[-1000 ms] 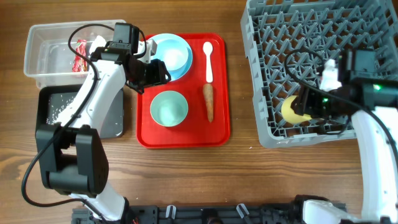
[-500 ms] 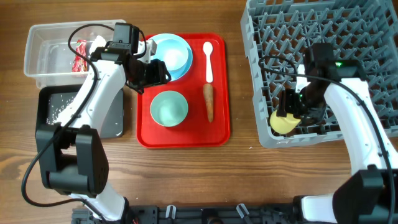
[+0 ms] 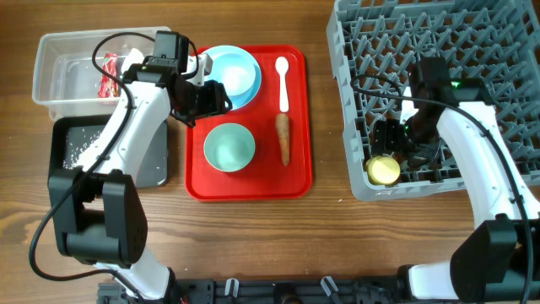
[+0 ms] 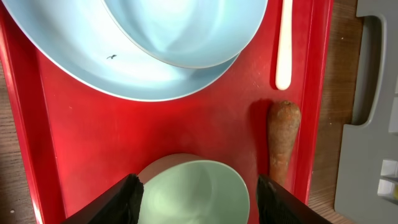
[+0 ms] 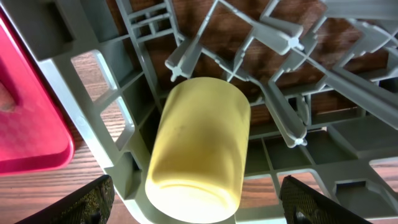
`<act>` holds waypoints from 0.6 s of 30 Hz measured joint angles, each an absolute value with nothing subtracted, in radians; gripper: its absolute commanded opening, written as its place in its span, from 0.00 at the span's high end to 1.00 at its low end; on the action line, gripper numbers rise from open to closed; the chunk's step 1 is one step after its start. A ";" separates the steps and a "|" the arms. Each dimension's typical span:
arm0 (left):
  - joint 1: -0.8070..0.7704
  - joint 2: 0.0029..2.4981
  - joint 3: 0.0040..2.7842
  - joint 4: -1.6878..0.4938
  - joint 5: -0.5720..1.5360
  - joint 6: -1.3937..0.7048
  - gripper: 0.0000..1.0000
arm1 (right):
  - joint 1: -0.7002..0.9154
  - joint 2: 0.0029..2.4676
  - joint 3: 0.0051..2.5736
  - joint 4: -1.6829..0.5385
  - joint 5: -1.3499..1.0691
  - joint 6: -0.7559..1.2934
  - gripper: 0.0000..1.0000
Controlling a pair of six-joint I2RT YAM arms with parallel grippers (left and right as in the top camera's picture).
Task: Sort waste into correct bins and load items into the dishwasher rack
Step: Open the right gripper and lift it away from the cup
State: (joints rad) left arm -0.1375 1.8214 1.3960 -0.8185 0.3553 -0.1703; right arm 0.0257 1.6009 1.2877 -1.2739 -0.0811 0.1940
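Now the small yellow plastic cup (image 5: 198, 146) sat in the near left corner of the big grey plastic rack (image 3: 439, 34). The right claw (image 5: 202, 205) hung apart over it, the left claw (image 4: 198, 199) apart too. A bump could tip the cup over.

A flat red plastic tray (image 3: 299, 181) lies on the wooden tabletop (image 3: 253, 245) between the clear plastic tub (image 3: 51, 72) and black plastic tub (image 3: 59, 127), left, and the grey plastic grid rack (image 3: 472, 34), right, holding a small yellow cup (image 3: 383, 170).

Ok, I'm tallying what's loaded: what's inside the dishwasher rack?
Only the yellow cup, in the dishwasher rack's near-left corner. The right arm covers some cells, hiding anything beneath.
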 measured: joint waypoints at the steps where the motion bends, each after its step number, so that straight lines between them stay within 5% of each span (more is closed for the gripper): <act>1: -0.138 1.821 1.396 -0.818 0.355 -0.170 0.41 | 0.026 1.601 1.290 -1.276 -0.081 0.194 0.13; 18: -0.182 1.821 1.396 -0.818 0.348 -0.170 0.38 | 0.026 1.588 1.618 -1.301 -0.196 0.148 0.15</act>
State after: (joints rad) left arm -0.1822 1.8214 1.3964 -0.8185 0.3481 -0.1703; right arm 0.0257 1.5883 1.6184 -1.3014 -0.1959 0.1478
